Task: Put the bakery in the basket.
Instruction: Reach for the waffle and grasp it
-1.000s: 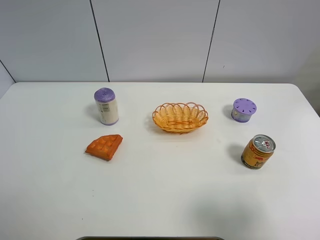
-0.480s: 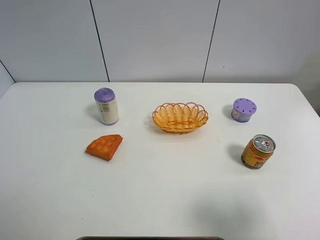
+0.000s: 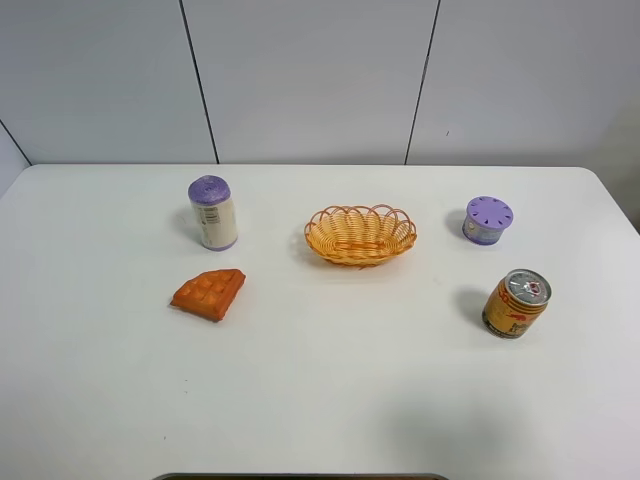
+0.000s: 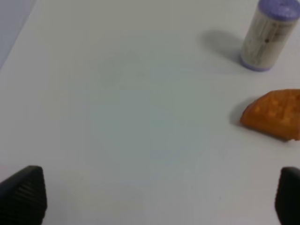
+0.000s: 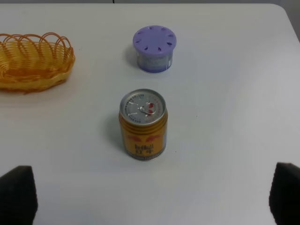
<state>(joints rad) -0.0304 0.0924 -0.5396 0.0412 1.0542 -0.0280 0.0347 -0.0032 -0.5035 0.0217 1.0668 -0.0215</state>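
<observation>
Here, the bakery (image 3: pixel 209 293) is lying flat on the white table (image 3: pixel 320 400), just in front of a tall purple-capped canister (image 3: pixel 213 212). It is sitting well apart from the basket (image 3: pixel 360 234), which is resting to its right near the table's middle. The left pincer (image 4: pixel 155 197) is hanging released over bare table, its two dark fingertips (image 4: pixel 23 194) standing wide apart. The bakery is lying ahead of it, off toward one tip. The right pincer (image 5: pixel 151 194) is likewise hanging released, jaws spread wide. A gold drink can (image 5: pixel 142 124) is standing upright ahead of it, roughly midway between the tips. Beyond the can a short purple-lidded tub (image 5: pixel 154 48) is sitting, with the basket's scalloped rim showing off to one side. Can and tub are standing on the table's right side, apart from each other.
</observation>
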